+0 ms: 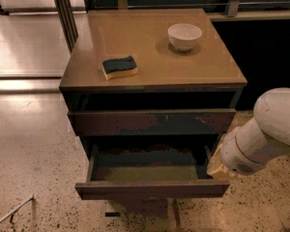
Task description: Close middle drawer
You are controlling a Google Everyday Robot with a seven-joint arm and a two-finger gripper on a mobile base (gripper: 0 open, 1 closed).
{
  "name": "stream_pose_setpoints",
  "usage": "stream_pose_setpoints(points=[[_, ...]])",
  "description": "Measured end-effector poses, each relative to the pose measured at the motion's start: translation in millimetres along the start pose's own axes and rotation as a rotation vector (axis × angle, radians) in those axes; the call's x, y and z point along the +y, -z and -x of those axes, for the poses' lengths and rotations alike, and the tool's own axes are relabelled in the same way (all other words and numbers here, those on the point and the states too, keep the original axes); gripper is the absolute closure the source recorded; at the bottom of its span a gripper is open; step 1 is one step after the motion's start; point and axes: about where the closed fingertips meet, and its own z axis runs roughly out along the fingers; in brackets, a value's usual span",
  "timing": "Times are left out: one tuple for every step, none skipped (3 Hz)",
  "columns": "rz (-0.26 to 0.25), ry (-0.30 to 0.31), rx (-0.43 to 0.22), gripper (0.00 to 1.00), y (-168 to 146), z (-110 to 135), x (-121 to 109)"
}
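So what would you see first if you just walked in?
The middle drawer sticks far out of the brown cabinet, showing its olive floor. Right beside its right front corner hangs the robot's big white arm, with the gripper down by the drawer. On top sit a white bowl and a dark-topped yellow sponge.
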Motion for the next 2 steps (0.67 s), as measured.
stream_pose_setpoints(points=[[0.024,-0.005,0.008,1.00,-12.2,-7.0,8.7],[0.020,0.026,0.022,1.00,-36.8,-17.7,14.4]])
